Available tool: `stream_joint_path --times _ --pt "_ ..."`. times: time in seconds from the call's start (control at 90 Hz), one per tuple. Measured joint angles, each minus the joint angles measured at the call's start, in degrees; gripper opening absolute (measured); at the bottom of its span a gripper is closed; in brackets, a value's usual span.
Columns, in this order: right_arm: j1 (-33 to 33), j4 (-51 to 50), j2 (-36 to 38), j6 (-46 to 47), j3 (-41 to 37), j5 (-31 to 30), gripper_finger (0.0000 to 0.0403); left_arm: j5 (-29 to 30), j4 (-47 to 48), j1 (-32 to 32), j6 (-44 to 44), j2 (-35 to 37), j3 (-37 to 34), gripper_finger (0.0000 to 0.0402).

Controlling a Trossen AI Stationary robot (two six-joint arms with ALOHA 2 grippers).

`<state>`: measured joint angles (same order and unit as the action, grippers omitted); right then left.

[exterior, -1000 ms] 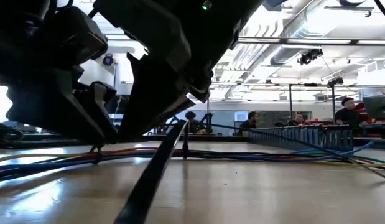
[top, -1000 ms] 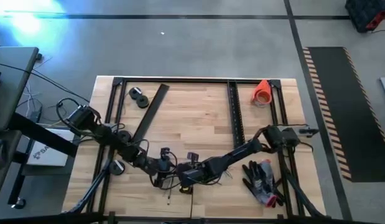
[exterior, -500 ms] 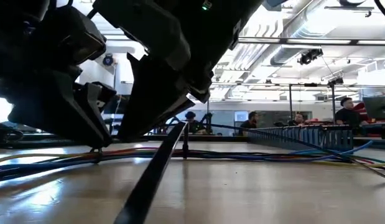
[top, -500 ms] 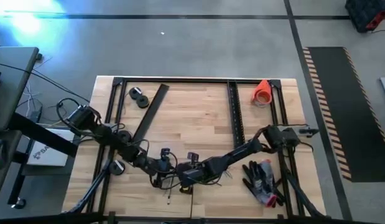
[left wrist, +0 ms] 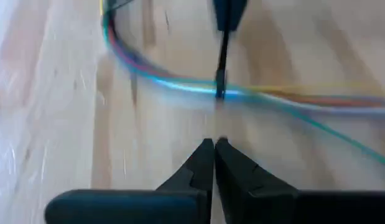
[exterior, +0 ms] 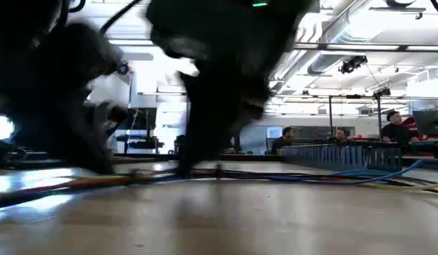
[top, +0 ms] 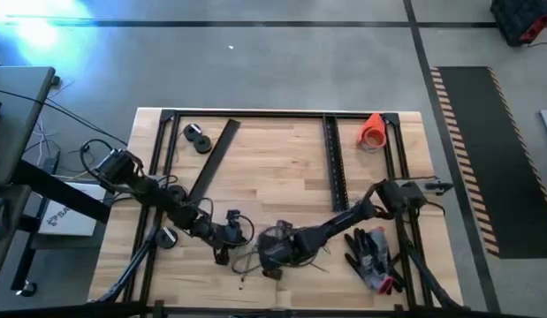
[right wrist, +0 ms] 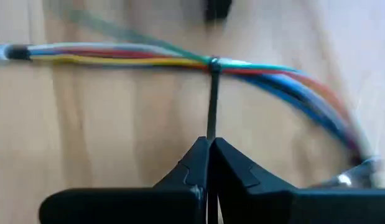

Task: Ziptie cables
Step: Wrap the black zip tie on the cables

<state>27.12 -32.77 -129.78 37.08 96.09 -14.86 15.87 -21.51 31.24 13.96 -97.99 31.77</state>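
first, desk (top: 282, 150): wooden top under a black frame. left arm (top: 167, 208) entering from the left side, right arm (top: 335, 225) from the right, both ends brought close together near the front middle of the desk.

next, cables (right wrist: 117, 59): laid flat on the desk between the two arm ends, in a loose curve, gathered at more than one spot. treat as light, limp and thin. expect no stiffness; expect sag and sideways slide under any lift or pull. avoid pinching a single wire: likely to kink or slip out of the bunch. if a hold is needed, take it across the whole bunch, just beside the tie, at the most tightly packed spot.

then, zip tie (right wrist: 211, 99): thin black strap looped around the bunch, tail running straight from the loop toward the right arm. judged stiffer than the wires, smooth and probably slippery. grip the tail flat and pull along its own line, not sideways, to avoid dragging the light bunch across the desk.

last, right jaws: pressed together on the tail of the zip tie, near the bunch, not touching it. left jaws: pressed together, nothing seen between them, just short of the cables, on the side opposite the right jaws.
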Motion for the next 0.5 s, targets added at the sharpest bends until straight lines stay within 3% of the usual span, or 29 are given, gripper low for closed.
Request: stream_joint_path --times 0.244,0.378,0.5 --pt "2.23 -0.95 0.0 3.89 0.0 -3.33 0.0 0.79 1.0 0.0 1.0 0.26 -0.09 0.0001" --pt "1.33 1.42 0.0 3.42 0.0 -1.89 0.0002 4.06 1.43 -0.04 3.51 1.65 -0.28 0.0001" --pt "0.32 3.56 0.0 1.22 0.44 0.89 0.004 8.29 2.87 0.26 8.57 4.31 -0.23 0.0"
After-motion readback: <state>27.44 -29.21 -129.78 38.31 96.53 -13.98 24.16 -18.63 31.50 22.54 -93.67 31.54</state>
